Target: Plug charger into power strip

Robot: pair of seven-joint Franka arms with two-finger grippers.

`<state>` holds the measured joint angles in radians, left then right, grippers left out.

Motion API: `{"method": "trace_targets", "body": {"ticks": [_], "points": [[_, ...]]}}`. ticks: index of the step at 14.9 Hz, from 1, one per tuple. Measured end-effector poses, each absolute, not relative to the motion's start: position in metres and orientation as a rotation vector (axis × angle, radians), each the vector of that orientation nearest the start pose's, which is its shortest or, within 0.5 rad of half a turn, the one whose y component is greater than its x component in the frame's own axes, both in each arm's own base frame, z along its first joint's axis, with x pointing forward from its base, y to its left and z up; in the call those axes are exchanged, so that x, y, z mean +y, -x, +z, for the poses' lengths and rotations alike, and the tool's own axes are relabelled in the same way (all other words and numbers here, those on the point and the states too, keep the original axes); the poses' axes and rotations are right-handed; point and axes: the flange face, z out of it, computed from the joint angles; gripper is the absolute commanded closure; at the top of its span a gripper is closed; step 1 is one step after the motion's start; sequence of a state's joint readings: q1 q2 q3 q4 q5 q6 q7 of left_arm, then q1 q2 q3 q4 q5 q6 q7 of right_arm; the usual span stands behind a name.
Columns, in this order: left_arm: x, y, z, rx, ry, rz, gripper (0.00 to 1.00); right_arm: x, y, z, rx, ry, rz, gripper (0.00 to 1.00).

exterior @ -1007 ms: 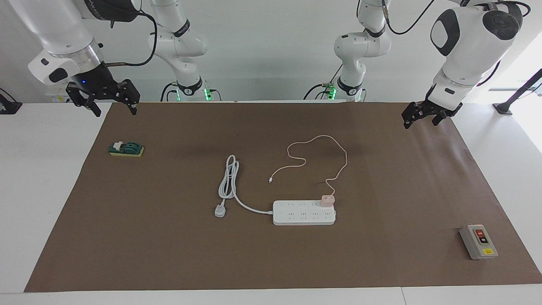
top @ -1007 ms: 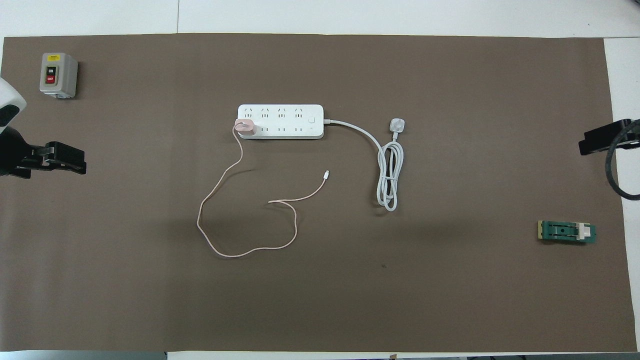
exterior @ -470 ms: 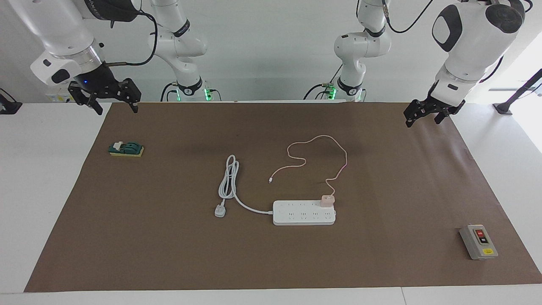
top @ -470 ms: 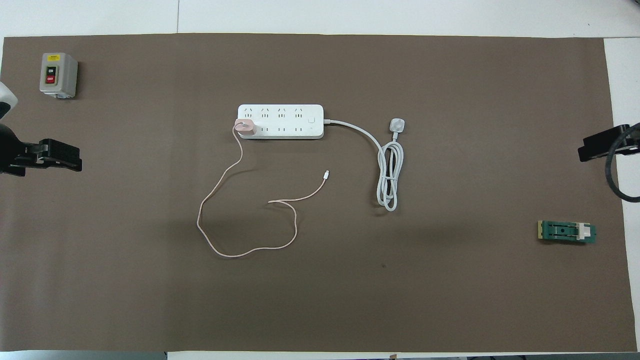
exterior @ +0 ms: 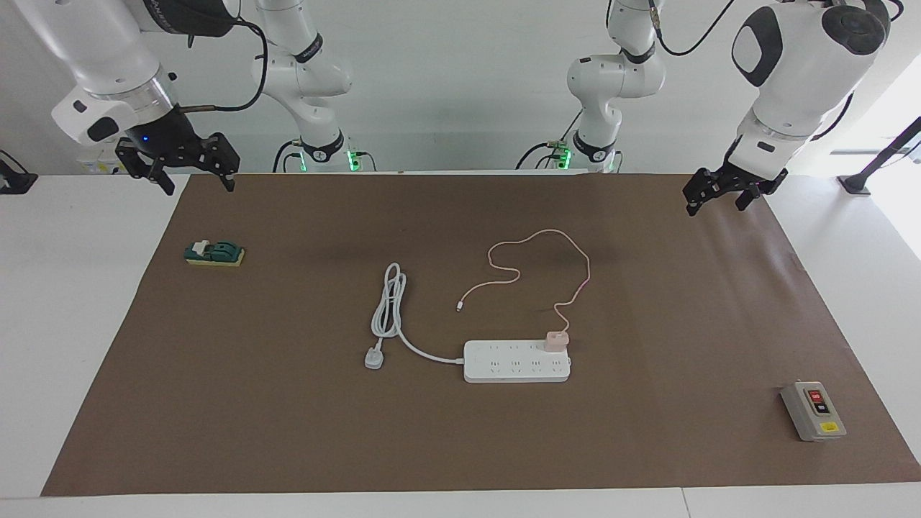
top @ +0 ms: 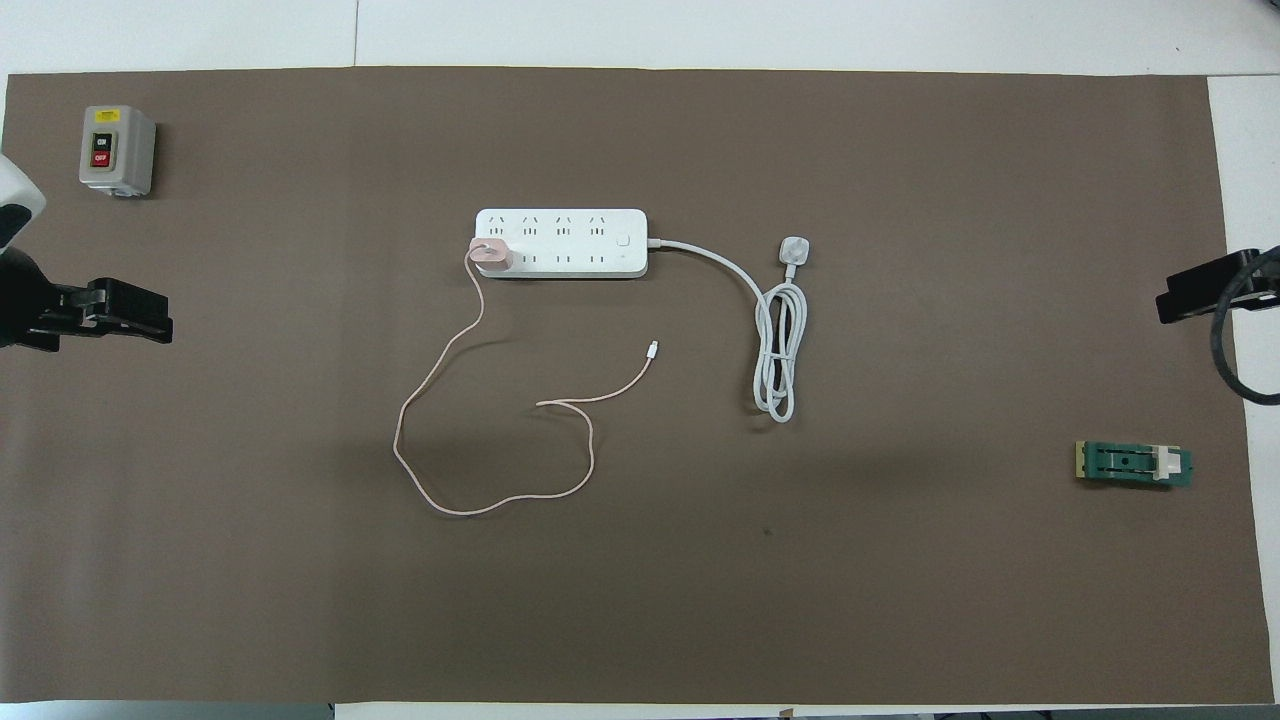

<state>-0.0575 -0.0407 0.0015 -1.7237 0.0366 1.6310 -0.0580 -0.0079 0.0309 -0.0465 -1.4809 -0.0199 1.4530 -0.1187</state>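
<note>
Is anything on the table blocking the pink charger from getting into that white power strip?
Nothing visible does. The charger already sits in a socket at the power strip's end toward the left arm, its cable trailing toward the robots. Both end effectors hang open over the mat's ends, holding nothing.

Charger (top: 492, 255) sits plugged in power strip (top: 560, 243), cable trailing.

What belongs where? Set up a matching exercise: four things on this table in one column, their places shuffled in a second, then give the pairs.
1. charger
2. white three-pin plug
3. grey switch box
4. green block

A. toward the right arm's end, near the robots
B. seated on the power strip
C. beside the power strip, on its thick cord
D. toward the left arm's end, far from the robots

Pairs: 1-B, 2-C, 3-D, 4-A
</note>
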Motion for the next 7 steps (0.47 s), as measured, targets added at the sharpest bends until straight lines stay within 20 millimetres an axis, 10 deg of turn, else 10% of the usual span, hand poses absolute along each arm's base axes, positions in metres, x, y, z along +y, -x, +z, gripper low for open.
{"method": "trace_targets", "body": {"ticks": [7], "points": [[-0.0346, -0.5386, 0.5802, 0.036, 3.103, 0.106, 0.00, -0.0319, -0.5512, 0.6395, -0.099, 3.155, 0.095, 0.00]]}}
